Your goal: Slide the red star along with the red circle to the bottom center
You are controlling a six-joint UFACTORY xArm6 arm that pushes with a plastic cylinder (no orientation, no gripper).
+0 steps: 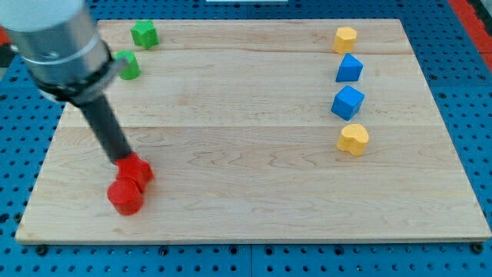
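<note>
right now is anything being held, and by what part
Nothing is held; there is no claw. My tip only rests against the top edge of one red block, which touches the other red block.

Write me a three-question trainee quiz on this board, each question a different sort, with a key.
1. True or false: my tip is at the upper edge of the red pair, the red star and red circle.
2. Multiple choice: the red pair sits at the board's (A) top right, (B) bottom left, (C) centre.
3. Fill in: down the view's right run a yellow block, a blue block, a second blue block and a second ____ block.

Key: 1 true; 2 B; 3 yellow.
</note>
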